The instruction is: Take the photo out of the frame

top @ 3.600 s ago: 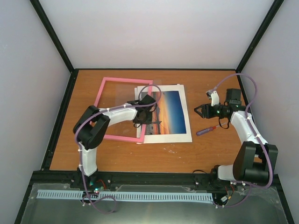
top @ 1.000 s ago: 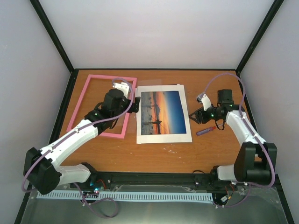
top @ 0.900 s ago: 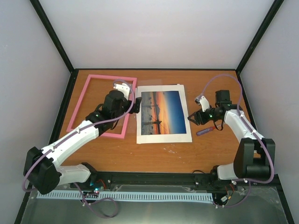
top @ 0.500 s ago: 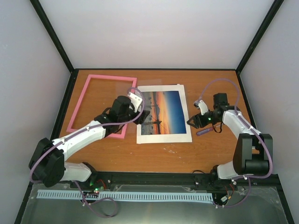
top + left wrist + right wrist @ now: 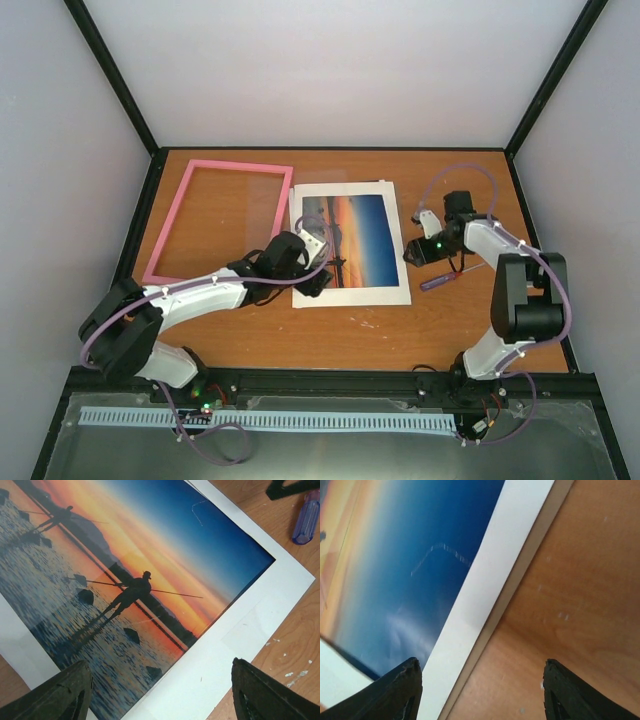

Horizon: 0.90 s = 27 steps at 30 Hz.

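- Left end effector (image 5: 312, 268), spread, over the photo (image 5: 352, 235) at its lower left: closing flat may crease it.
- Right end effector (image 5: 413, 252), spread, at the photo's right edge: may knock the screwdriver (image 5: 440, 281).

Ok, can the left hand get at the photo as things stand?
Probably yes: the left hand hovers open over a near corner of the photo, nothing lies on it, and the frame lies beside it.

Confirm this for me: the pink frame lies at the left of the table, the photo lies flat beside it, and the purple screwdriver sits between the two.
One detail is wrong. The screwdriver is not between them; it lies to the right of the photo, as the top external view shows. The frame at the left and the flat photo are as stated.
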Tool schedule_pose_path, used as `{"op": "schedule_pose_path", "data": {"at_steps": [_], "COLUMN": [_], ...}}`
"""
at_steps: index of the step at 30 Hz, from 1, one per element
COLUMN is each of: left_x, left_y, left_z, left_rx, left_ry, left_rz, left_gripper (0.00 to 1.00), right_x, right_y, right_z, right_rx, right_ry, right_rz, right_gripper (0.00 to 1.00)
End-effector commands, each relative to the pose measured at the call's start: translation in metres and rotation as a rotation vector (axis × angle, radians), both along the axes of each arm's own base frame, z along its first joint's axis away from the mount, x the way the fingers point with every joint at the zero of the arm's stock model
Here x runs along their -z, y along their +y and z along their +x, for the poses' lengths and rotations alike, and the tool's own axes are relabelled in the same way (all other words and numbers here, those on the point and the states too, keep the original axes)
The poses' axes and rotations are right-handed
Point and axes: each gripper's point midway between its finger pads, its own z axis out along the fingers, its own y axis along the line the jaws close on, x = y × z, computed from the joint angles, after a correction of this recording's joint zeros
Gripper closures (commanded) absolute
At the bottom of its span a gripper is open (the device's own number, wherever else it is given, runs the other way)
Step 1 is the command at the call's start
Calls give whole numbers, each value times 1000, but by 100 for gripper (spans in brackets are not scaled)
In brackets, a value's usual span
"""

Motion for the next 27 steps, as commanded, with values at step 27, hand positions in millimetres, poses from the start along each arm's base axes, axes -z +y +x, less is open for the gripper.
{"op": "schedule_pose_path", "data": {"at_steps": [27], "left_x": [-20], "left_y": [3], "left_z": [-7], "left_rx": [-42], "left_ry": [-6], "left_rz": [-47], "left_gripper": [24], "right_x": [39], "right_y": [28], "right_z": [69], "right_rx": [-1], "right_ry": [19], "right_rz": [-303], "right_gripper": [27]}}
